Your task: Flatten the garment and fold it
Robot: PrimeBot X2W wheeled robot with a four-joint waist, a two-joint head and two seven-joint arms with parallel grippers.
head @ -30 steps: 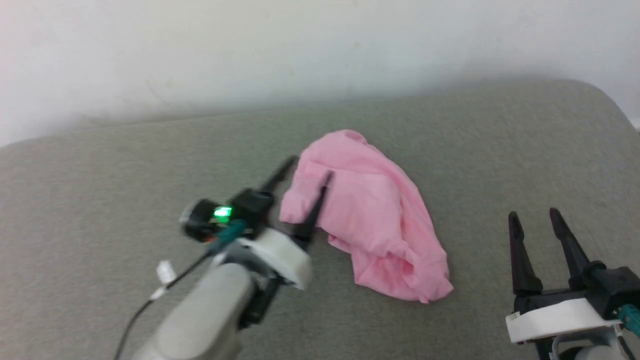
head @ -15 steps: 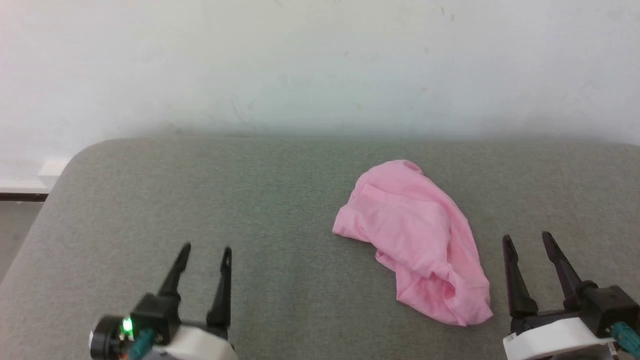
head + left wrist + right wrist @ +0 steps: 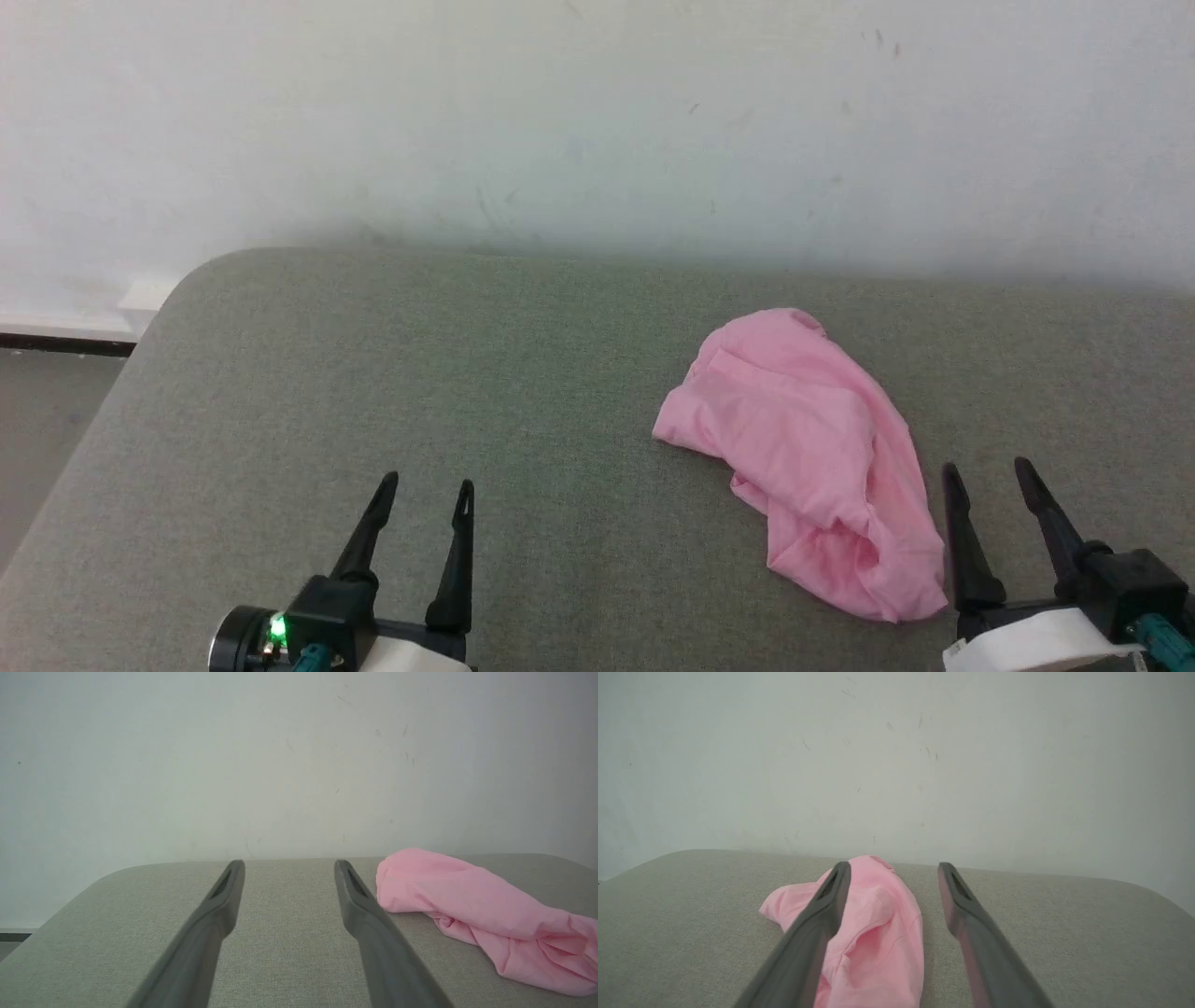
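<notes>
The garment (image 3: 808,448) is a crumpled pink heap lying right of centre on the grey padded surface (image 3: 467,373). It also shows at the right of the left wrist view as the garment (image 3: 472,905), and between and left of the fingers in the right wrist view as the garment (image 3: 878,924). My left gripper (image 3: 426,489) stands open at the lower left, well clear of the cloth, nothing between its fingers. My right gripper (image 3: 987,469) is open at the lower right, just beside the heap's near end and not touching it.
A white wall (image 3: 597,121) rises directly behind the surface. The surface's rounded left corner (image 3: 187,280) drops off to a floor strip and dark baseboard (image 3: 56,345). Bare grey fabric spreads left of the heap.
The left arm drew back from the garment's left side to the lower left, fingers open. The head view shifted left, bringing the surface's left corner into sight. The garment lies as before.
</notes>
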